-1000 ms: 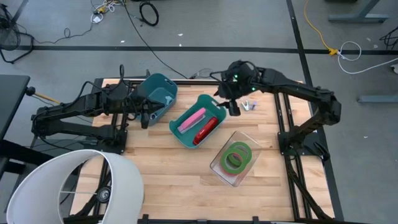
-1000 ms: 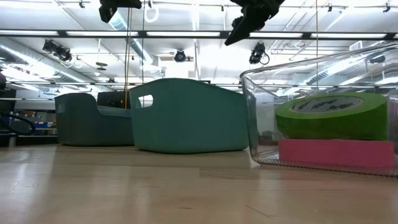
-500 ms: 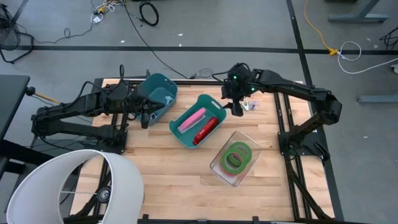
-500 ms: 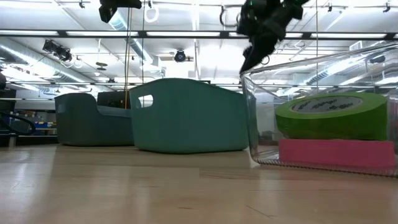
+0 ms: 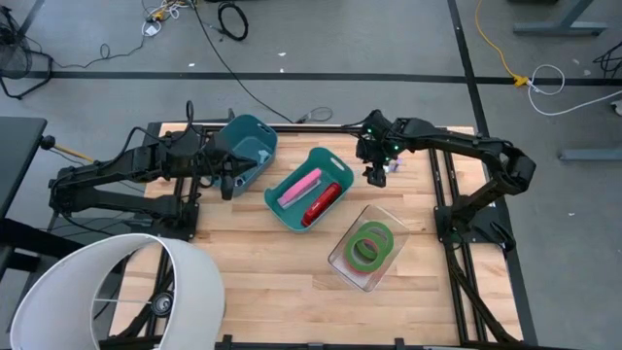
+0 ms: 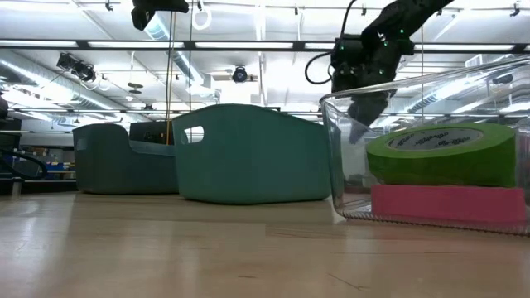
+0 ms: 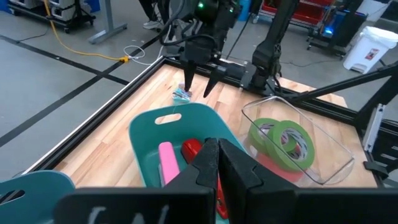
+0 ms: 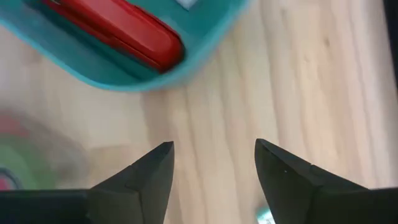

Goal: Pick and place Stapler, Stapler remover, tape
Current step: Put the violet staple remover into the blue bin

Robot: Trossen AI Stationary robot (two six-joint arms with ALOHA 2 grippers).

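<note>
- High view puts the right tool (image 5: 373, 175) low over the bare table (image 5: 272, 262), just off the far-right corner of the teal bin (image 5: 328, 156); its jaws stand well apart and have hold of nothing
- Right wrist view confirms it: only wood grain shows between the two spread fingers (image 8: 146, 171)
- Nearest thing to that tool is the stapler remover (image 5: 391, 165), a small pale blue-white piece lying loose on the table just beside it, on the side away from the bin and a touch toward the table's far edge
- From the left wrist view the remover sits beside one fingertip, outside the gap, not between the jaws; in the right wrist view only a sliver of it peeks in at the picture's edge by one finger
- My reading is that the coming move turns on this small offset: the tool needs a short sideways shift away from the bin to straddle the piece before it lowers and closes
- Which way the remover's long axis runs is too small to tell, so I cannot judge the wrist turn needed
- Farther out, the red stapler (image 5: 323, 202) already lies inside the teal bin beside a pink item (image 5: 299, 187), and the tape (image 5: 358, 251) lies in the clear container (image 5: 389, 219) nearer the front of the table
- Left tool (image 5: 226, 185) waits with jaws closed on nothing, by the second teal bin (image 5: 255, 131), well apart from the remover, so the right arm is plainly the nearer one
</note>
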